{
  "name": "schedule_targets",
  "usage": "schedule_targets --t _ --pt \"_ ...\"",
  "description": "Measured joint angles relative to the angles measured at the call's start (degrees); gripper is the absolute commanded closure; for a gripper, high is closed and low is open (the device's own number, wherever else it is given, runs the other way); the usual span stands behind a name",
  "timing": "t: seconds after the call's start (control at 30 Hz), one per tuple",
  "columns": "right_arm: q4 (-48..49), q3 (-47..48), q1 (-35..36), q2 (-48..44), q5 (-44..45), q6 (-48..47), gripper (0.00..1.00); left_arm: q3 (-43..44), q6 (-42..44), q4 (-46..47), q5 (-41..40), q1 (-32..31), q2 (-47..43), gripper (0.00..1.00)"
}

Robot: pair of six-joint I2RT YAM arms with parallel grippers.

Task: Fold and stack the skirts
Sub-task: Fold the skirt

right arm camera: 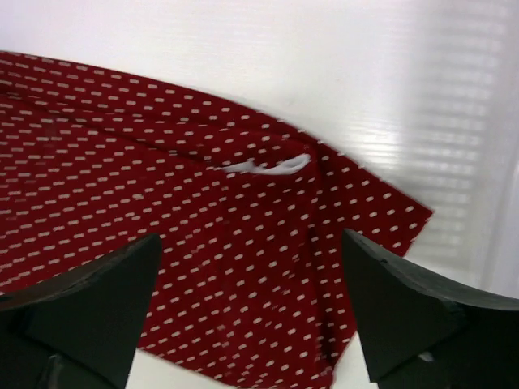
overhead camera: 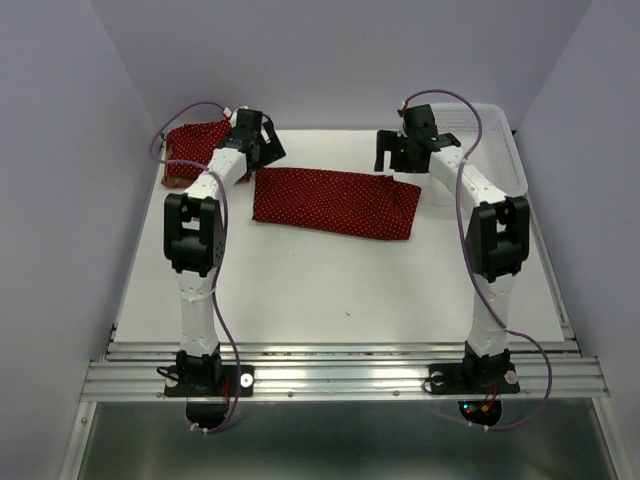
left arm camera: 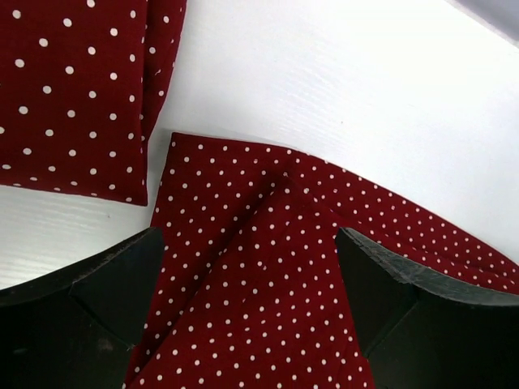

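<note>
Metal rail (overhead camera: 340, 378) nearest, at near side of spread dotted skirt (overhead camera: 335, 202). Folded dotted skirt (overhead camera: 195, 142) lies far-left of spread skirt, just apart from its left corner. Left gripper (left arm camera: 251, 243) hovers over that corner, fingers wide apart, gripping nothing. Right gripper (right arm camera: 251, 243) hovers over spread skirt's right end, fingers wide apart, empty; white lining sliver (right arm camera: 276, 166) shows there. Mesh basket (overhead camera: 497, 150) stands right of spread skirt.

White tabletop (overhead camera: 340, 290): matte, rectangular, evenly lit. Pale lavender-grey walls: panels on the left (overhead camera: 60, 200), far (overhead camera: 340, 50) and right (overhead camera: 600, 200) sides, enclosing the tabletop. Near edge: ribbed aluminium rail (overhead camera: 340, 375) running left to right. Nearer than the rail: grey metallic surface (overhead camera: 340, 445), softly reflective.
</note>
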Motion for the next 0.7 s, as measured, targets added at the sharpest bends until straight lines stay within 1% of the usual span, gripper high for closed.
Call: schedule_targets --t 0.13,0.23,0.27,0.3,0.37,0.5,0.7 --pt "2.5 -8.5 0.0 -9.0 -8.7 0.0 0.0 -4.2 0.3 0.0 0.0 -0.5 -4.7 0.01" --pt "6.3 -17.2 0.3 -16.1 -13.2 1.0 0.0 -9.8 0.4 1.9 0.3 -1.8 -10.1 0.01" --pt "7.3 -19.8 0.5 -17.8 -14.5 1.7 0.0 -12.9 0.4 2.5 0.6 -2.9 -12.9 0.01" --pt "8.1 -21.9 0.7 -19.1 -15.7 2.0 0.0 -14.1 0.4 2.8 0.9 -3.4 -14.0 0.01" --pt "9.8 -25.2 1.5 -19.9 -17.7 2.8 0.0 -16.7 0.3 4.2 2.1 -4.8 -15.9 0.01" --pt "11.2 -29.2 2.7 -18.6 -20.2 3.9 0.0 -20.9 0.2 7.3 5.8 -6.3 -15.6 0.01" --pt "12.2 -29.3 3.3 -12.4 -17.2 5.0 0.0 -22.9 0.2 8.4 8.9 -5.8 -10.4 0.01"
